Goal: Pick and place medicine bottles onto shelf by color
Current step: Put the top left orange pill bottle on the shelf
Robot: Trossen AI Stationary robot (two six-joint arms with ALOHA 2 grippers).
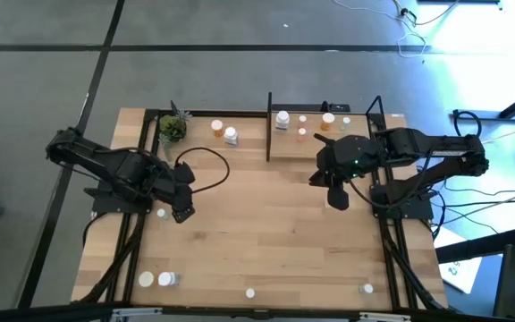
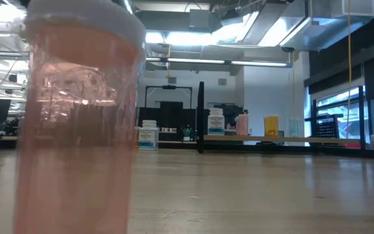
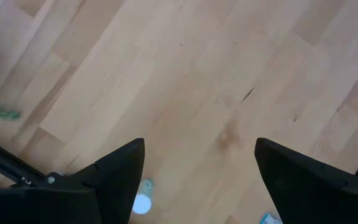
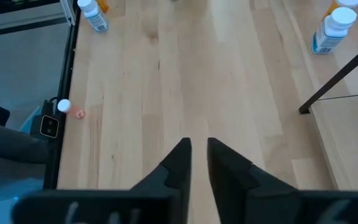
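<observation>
The shelf (image 1: 365, 150), a light board between black posts, stands at the table's far right and holds a white bottle (image 1: 282, 119), a pinkish one (image 1: 301, 133) and an orange one (image 1: 328, 120). In the low view these stand upright on the shelf (image 2: 317, 139). My left gripper (image 1: 183, 213) is open and hovers over the left part of the table, beside a small pale green bottle (image 3: 143, 199) that stands on the wood. My right gripper (image 1: 338, 199) is shut and empty, in front of the shelf; its wrist view (image 4: 197, 144) shows bare wood below it.
An orange bottle (image 1: 217, 127) and a white bottle (image 1: 231, 136) stand at the far middle beside a potted plant (image 1: 172, 128). More bottles stand near the front edge (image 1: 146, 279), (image 1: 250, 292), (image 1: 367, 288). A pinkish bottle (image 2: 76, 123) stands right before the low camera.
</observation>
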